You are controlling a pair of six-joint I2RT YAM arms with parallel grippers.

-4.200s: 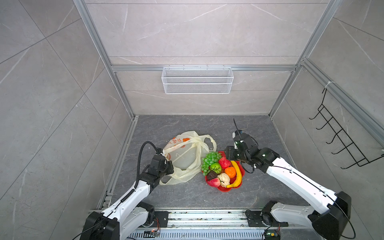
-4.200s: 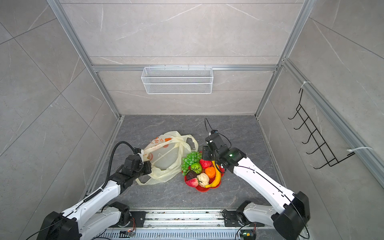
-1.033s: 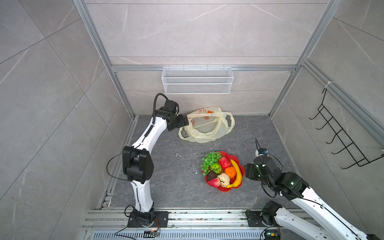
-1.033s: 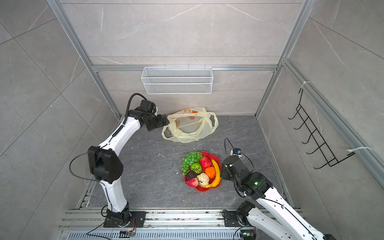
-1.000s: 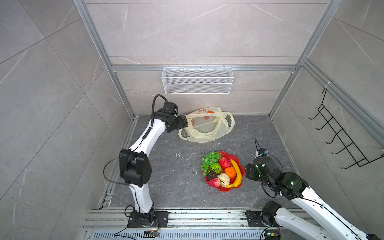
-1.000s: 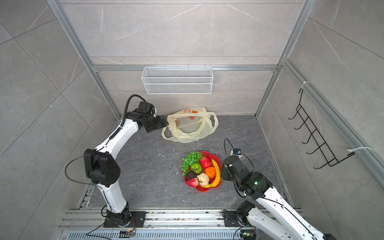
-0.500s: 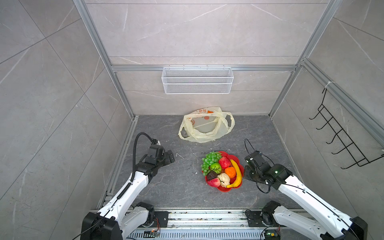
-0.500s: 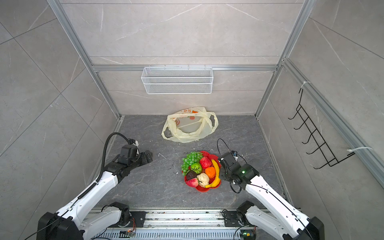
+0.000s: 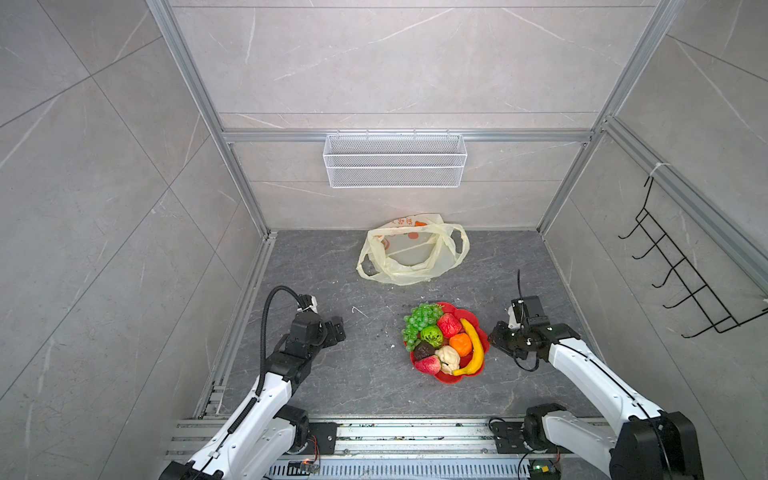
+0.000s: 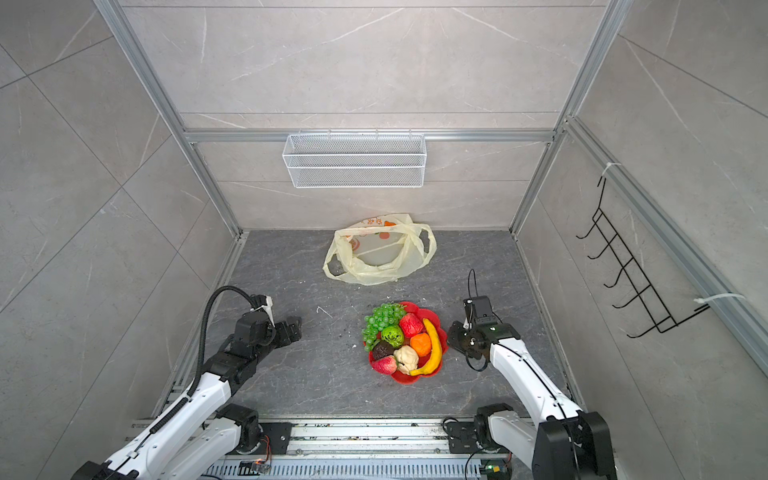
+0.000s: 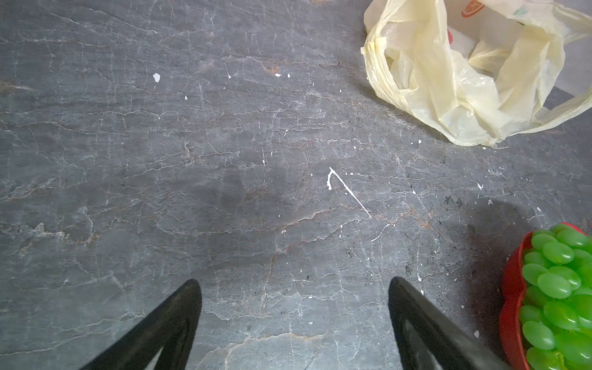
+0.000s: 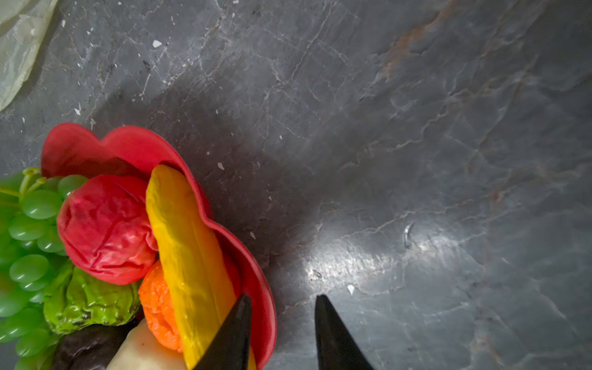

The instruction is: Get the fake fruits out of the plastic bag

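Both empty: my left gripper (image 11: 293,280) spread wide, right gripper (image 12: 283,296) narrowly parted beside the red flower-shaped plate (image 12: 128,141) of plastic fruits (image 9: 473,345).

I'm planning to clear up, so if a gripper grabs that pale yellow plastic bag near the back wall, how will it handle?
The plastic bag will probably be floppy: it lies crumpled and slumped, handles sprawled. It is likely light, being thin enough to see through with no fruit showing inside. Pushed, it would probably bunch up rather than slide.
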